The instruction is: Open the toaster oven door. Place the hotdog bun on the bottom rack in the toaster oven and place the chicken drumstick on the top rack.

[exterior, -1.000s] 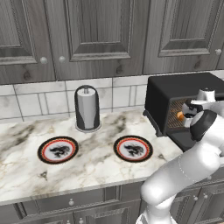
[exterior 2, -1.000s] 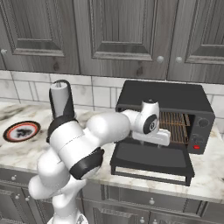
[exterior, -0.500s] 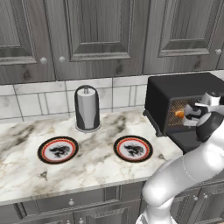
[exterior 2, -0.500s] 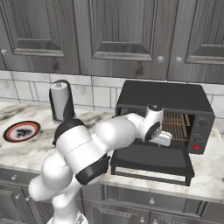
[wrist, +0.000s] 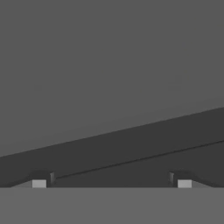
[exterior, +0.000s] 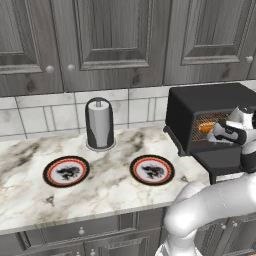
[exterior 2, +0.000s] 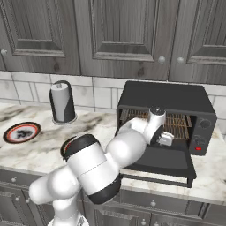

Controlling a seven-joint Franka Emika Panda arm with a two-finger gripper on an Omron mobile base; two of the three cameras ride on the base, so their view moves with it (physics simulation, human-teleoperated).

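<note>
Matte black boxy toaster oven (exterior 2: 165, 99), flat toaster oven door (exterior 2: 163, 161) down; hand (wrist: 111, 180) spread.

A marbled white and grey stone countertop (exterior: 30, 200) is running beneath dark grey panelled wooden wall cabinets (exterior: 110, 40) and a pale tiled backsplash (exterior: 35, 117). A dark cylindrical paper towel holder (exterior: 99, 124) is standing upright near the backsplash. Two round plates with red and black rims (exterior: 66, 171) (exterior: 152, 169) are lying flat in front of it, well apart. Grey lower cabinet drawers with small round knobs (exterior: 80, 232) are showing below the counter edge.
</note>
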